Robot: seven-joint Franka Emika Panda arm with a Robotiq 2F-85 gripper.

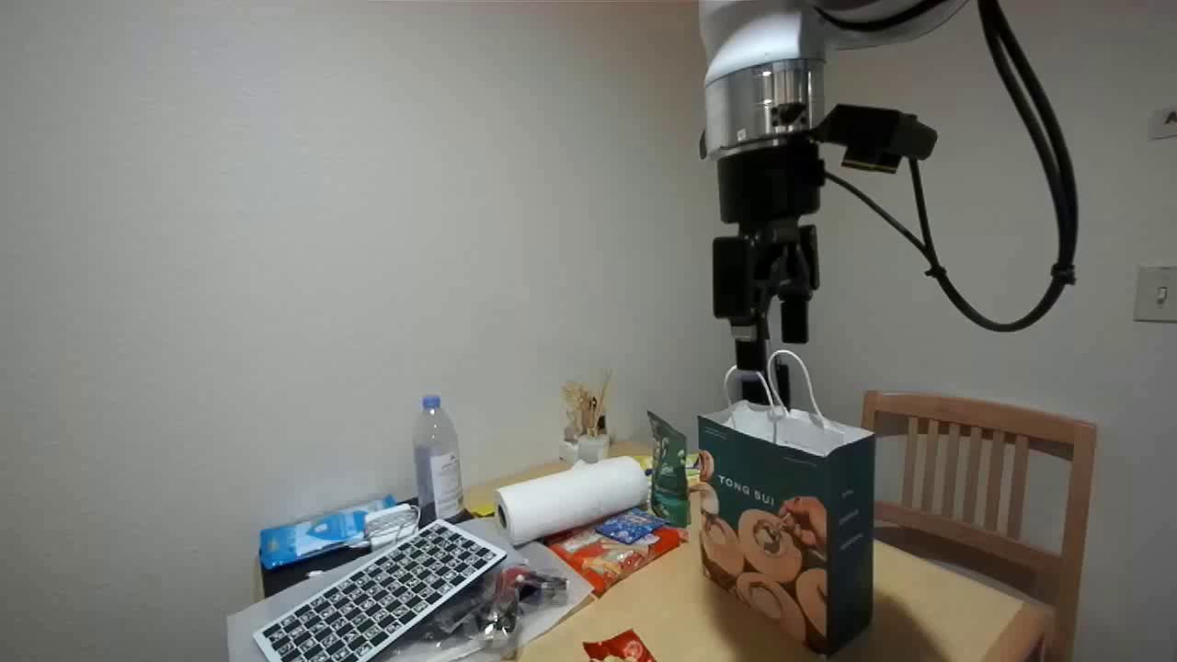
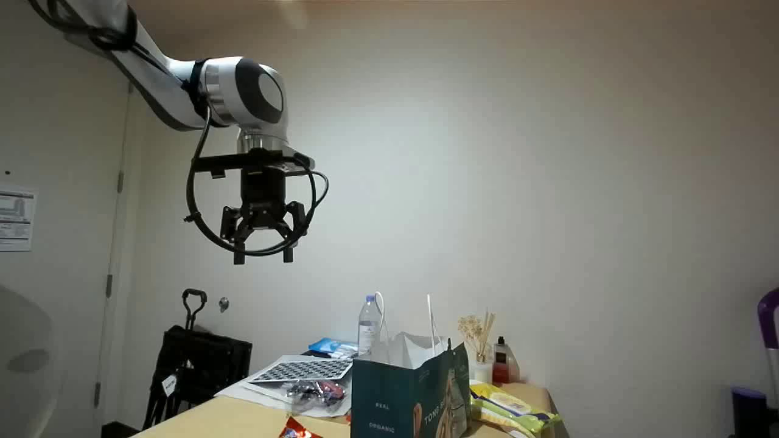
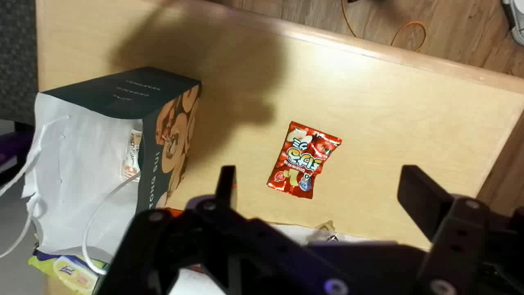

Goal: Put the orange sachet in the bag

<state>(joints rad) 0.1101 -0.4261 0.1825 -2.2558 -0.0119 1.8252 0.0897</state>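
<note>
Looks like a home, though cannot be told surely from an office. Has a light wooden table (image 3: 376,106), a slatted wooden chair (image 1: 988,423), a paper towel roll (image 1: 570,496), dried flowers (image 2: 471,327), a plastic bottle (image 1: 439,469) and wood-plank flooring (image 3: 462,35); also has a printed notice (image 2: 16,219) on the door (image 2: 67,261).

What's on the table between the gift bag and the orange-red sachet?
In the wrist view, the stretch straight between the gift bag and the orange-red sachet is bare tabletop, partly shadowed. Lower down, one claw finger hides some of it.
</note>
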